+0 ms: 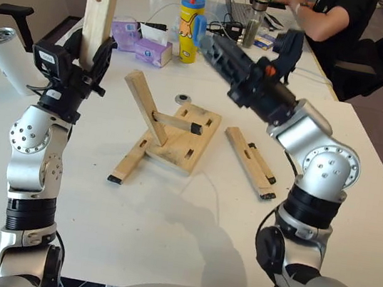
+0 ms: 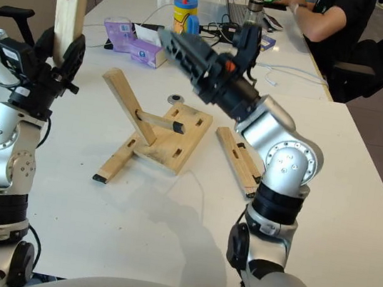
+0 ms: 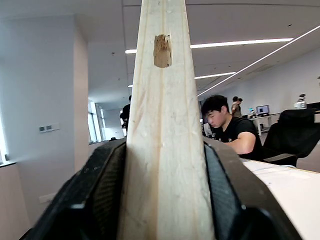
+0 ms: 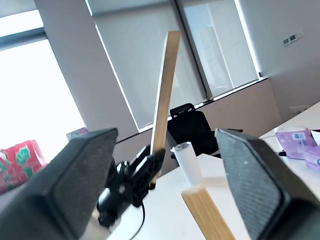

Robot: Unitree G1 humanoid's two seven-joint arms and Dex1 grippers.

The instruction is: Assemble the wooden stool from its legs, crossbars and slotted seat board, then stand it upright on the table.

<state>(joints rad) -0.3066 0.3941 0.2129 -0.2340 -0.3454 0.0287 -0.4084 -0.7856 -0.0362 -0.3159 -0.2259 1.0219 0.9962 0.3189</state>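
Note:
My left gripper is shut on a long wooden leg, held upright above the table's left side; a slot shows in the leg near its upper end. The slotted seat board lies flat mid-table. One leg rises from it at a slant with a crossbar plugged in, and another leg lies flat at its left edge. A further leg piece lies to the right of the board. My right gripper hangs open and empty above the board, pointing toward the held leg.
Purple tissue packs and a yellow cup with a straw stand behind the board. A small round disc lies close to it. A white cylinder sits at the far left. A person works at the far table end.

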